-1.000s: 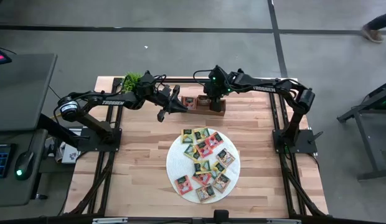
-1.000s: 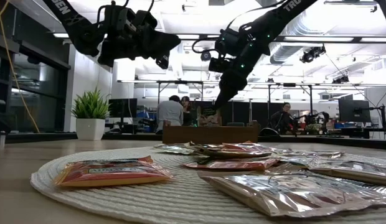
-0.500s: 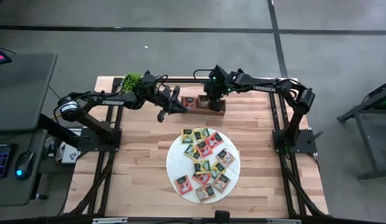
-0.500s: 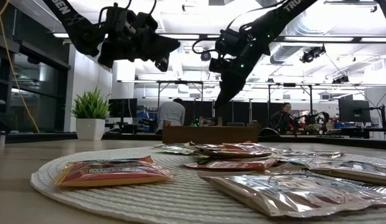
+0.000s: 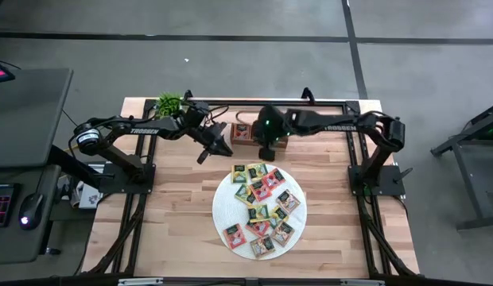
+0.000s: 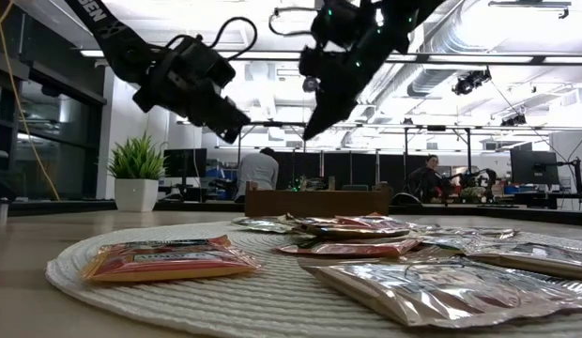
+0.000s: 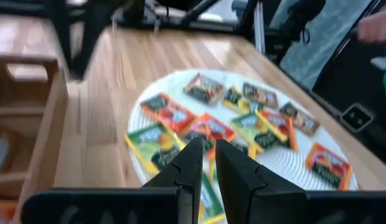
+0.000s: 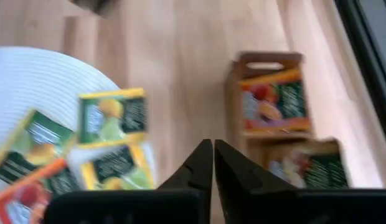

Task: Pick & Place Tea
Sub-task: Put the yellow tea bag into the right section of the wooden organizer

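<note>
right gripper [image 5: 268, 151] has pulled back off the brown three-compartment wooden tray [image 5: 245, 125] at the tabletop's far edge and now hangs between tray and mat. fingers pinched together, nothing in them, so imo a drop-off just finished and it's heading back for another. left gripper [image 5: 220, 146] has swung in from the tray's left end toward the mat; jaws near closed w/ only a slit, empty. tea, small flat square packets in red, green, yellow wrappers [image 5: 262, 210], mostly sits piled on the round white woven mat [image 5: 221, 208] mid-table; a few packets [image 8: 272, 102] are in tray slots. small green potted plant [image 5: 168, 102] at far-left corner, out of the way. ppl in the room behind, not near. watch: both arms converge on the mat's far edge, close together.
</note>
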Motion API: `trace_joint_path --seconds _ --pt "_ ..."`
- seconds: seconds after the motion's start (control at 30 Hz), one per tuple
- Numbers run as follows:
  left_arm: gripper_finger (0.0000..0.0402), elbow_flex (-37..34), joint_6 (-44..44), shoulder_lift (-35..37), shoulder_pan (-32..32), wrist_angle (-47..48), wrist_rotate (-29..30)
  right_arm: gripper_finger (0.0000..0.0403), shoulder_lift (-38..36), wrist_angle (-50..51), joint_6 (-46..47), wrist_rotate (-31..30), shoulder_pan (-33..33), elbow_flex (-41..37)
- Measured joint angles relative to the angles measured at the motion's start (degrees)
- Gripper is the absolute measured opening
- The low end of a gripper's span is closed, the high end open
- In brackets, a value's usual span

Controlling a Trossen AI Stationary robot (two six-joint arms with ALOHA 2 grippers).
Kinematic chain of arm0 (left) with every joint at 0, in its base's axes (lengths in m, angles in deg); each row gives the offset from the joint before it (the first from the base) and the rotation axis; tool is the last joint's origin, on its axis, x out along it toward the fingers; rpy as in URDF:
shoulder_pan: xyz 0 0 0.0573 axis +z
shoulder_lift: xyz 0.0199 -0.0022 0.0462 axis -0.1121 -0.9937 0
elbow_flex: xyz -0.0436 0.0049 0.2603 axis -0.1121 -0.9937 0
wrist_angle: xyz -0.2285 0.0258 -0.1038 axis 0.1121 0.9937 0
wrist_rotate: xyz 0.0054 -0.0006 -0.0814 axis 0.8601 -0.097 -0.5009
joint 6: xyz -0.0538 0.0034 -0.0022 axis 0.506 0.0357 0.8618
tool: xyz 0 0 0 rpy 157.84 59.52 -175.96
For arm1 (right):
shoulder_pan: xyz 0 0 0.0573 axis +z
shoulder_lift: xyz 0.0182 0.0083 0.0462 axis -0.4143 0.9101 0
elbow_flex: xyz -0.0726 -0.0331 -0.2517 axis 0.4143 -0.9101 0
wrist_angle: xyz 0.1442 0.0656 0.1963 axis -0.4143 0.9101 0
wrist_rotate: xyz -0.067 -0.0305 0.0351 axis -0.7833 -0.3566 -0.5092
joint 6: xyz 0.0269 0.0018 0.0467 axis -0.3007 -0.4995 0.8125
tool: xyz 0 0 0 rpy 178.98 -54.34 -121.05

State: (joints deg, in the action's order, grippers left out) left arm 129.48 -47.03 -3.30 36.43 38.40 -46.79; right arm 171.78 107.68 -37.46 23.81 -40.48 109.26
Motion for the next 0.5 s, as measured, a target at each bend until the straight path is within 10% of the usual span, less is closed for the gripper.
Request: trace_joint_path --seconds 0.5 --pt "0.0044 -4.5 -3.4 -4.9 -1.3 2.9 4.0 0.0001 7.8 -6.8 14.8 -2.5 10.8 0.0"
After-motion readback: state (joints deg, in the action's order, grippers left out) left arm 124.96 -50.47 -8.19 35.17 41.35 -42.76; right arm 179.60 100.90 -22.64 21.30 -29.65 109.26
